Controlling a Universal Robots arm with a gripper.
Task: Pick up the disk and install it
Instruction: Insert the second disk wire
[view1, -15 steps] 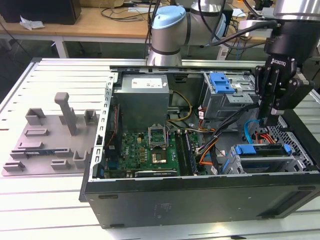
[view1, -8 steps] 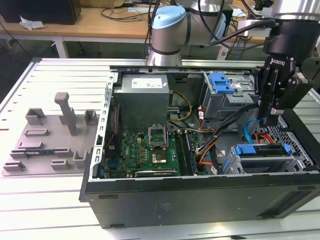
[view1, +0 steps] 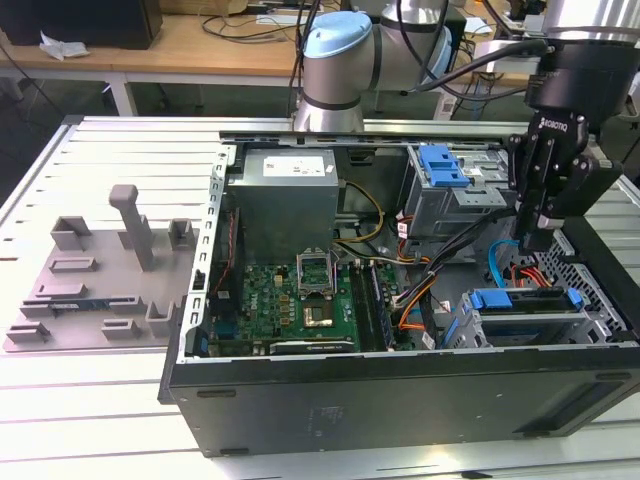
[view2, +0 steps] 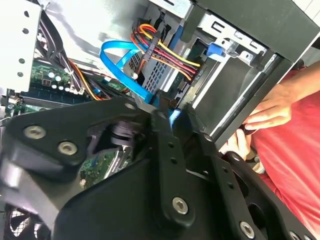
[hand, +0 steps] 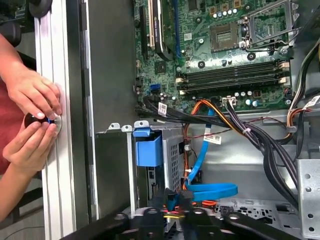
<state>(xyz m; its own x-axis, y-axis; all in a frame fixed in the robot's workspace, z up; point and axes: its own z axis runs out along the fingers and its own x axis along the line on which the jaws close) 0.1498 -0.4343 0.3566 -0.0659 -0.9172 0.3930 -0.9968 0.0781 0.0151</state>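
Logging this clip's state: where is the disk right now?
In the exterior view the disk sits in the drive bay at the computer case's near corner, on the exterior view's right, just below the end effector and beside the orange cables.

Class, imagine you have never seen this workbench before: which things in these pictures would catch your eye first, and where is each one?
First, the open computer case lying on the table, its green motherboard exposed beside the grey power-supply box. Next, the black gripper hanging over the drive bay at the exterior view's right, just above the disk in its blue bracket, with a bright blue cable looping nearby. In the first wrist view, a person's hands rest on the table edge beside the case.
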